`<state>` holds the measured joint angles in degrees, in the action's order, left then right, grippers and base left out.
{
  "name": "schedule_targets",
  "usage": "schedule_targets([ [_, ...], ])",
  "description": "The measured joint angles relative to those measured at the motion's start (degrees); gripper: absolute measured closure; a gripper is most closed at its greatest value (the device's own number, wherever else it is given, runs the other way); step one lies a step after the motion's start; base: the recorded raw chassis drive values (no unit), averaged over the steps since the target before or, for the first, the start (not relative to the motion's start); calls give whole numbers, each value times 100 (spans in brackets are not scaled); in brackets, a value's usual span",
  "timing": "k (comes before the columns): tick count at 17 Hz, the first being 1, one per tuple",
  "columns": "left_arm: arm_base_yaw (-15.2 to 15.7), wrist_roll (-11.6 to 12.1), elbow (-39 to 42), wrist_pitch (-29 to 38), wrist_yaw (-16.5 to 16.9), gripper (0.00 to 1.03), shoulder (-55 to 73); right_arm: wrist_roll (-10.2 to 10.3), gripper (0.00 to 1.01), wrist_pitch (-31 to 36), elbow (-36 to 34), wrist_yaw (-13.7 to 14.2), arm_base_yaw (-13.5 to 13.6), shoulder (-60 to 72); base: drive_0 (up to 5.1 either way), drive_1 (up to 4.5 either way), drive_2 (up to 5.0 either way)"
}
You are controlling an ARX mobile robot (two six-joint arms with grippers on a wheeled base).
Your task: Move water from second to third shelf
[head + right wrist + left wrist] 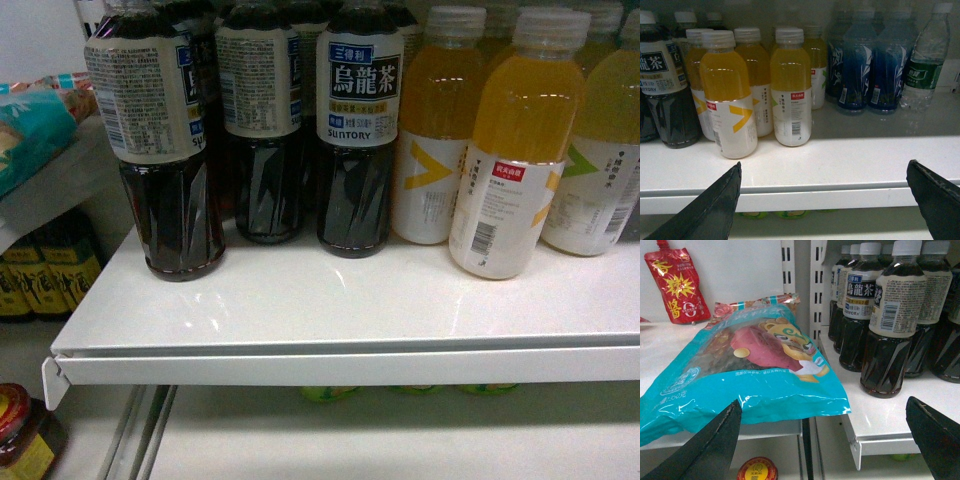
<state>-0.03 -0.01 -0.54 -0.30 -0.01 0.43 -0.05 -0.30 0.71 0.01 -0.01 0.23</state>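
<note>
The water (924, 60), a clear ribbed bottle with a dark green label, stands at the far right back of a white shelf (850, 165) in the right wrist view, beside blue drink bottles (860, 70). My right gripper (824, 164) is open in front of that shelf's edge, well short of the water and to its left, with nothing between its fingers. In the left wrist view my left gripper (823, 402) is also open and empty, facing the gap between two shelf units. The head view shows neither the grippers nor the water.
Dark tea bottles (358, 130) and orange juice bottles (515, 150) fill the shelf (330, 310) in the head view. A teal snack bag (750, 370) overhangs the neighbouring shelf at left, with a red pouch (677, 285) behind it. A red-lidded jar (757, 470) sits below.
</note>
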Motion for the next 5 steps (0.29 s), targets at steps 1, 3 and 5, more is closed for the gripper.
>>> schedule_targets([
  [1,0,0,0,0,0,5,0,2,3,0,0,0,0,0,0,0,0],
  [3,0,2,0,0,0,5,0,2,3,0,0,0,0,0,0,0,0],
  [5,0,0,0,0,0,5,0,2,3,0,0,0,0,0,0,0,0],
])
